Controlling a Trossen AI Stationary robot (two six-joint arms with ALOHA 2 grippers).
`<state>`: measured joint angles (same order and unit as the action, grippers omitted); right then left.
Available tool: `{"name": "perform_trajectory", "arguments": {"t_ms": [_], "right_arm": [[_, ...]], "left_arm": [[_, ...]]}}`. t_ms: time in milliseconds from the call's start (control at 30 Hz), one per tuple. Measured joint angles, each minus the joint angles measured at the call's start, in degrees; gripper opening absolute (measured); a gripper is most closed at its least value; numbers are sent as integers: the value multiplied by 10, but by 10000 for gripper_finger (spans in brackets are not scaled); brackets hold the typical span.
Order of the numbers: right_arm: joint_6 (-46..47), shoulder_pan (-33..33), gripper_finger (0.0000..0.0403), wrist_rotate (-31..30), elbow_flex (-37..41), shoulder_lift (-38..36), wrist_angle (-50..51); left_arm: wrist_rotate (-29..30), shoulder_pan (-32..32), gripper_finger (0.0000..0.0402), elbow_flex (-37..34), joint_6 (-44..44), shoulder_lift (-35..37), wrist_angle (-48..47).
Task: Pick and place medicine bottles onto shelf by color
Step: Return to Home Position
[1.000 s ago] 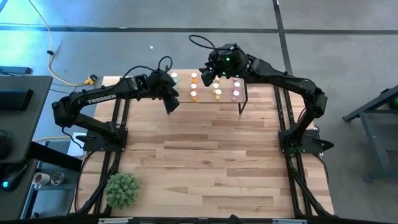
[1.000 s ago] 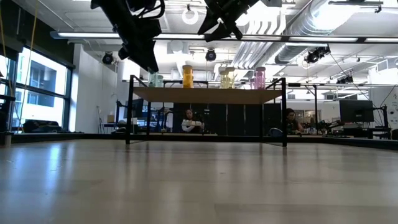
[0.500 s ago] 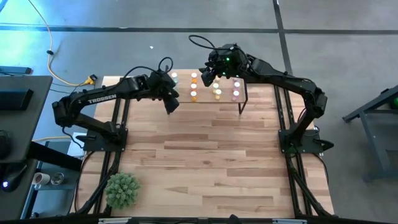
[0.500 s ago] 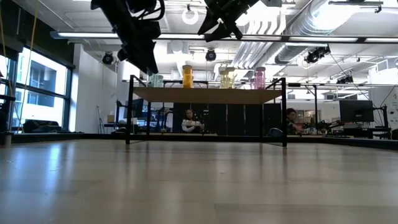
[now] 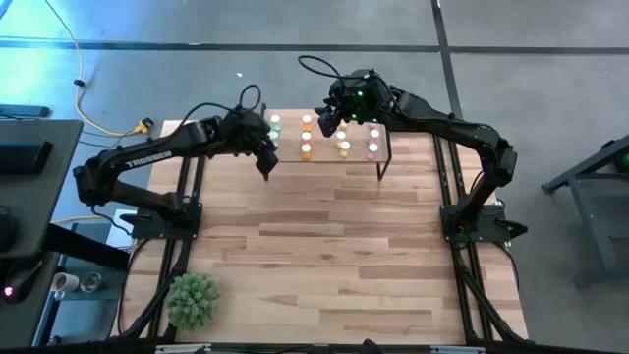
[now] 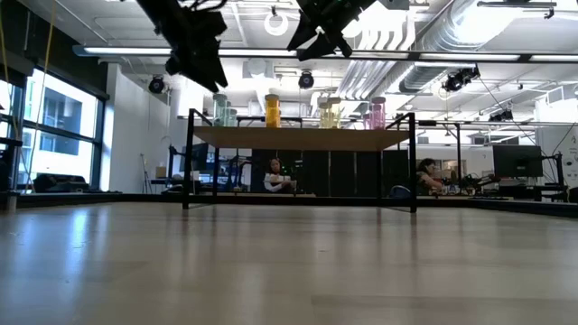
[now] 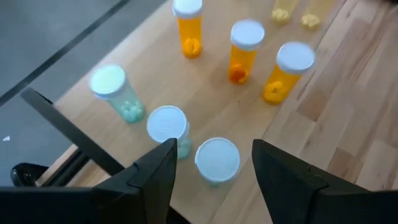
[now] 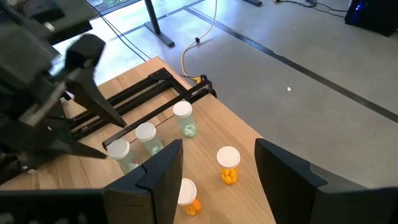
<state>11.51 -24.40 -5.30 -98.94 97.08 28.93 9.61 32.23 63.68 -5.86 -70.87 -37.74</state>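
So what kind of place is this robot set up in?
Likely an open-plan robotics lab or office: exposed pale ceiling ducts, people seated at desks beyond the wooden table, and a dark computer monitor.

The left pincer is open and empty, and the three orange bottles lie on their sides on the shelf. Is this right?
No. The left wrist view shows the orange bottles standing upright on the shelf; the left pincer is open and empty.

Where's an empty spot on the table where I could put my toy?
The wide bare table between the shelf and the plant is free. The shelf is crowded with bottles, with the left hand and right hand hovering by it.
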Motion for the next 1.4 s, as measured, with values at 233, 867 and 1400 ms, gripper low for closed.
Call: {"name": "perform_trajectory", "arguments": {"t_ms": [233,867,1400], "right_arm": [[1,2,190,0,0,0,0],[72,83,190,2,1,0,-86],[121,110,190,0,1,-35,-109]], "left_arm": [[-1,0,200,0,-21,73,-2],[-66,-109,200,-161,-32,381,36],[-75,-204,200,-400,-15,610,157]]}}
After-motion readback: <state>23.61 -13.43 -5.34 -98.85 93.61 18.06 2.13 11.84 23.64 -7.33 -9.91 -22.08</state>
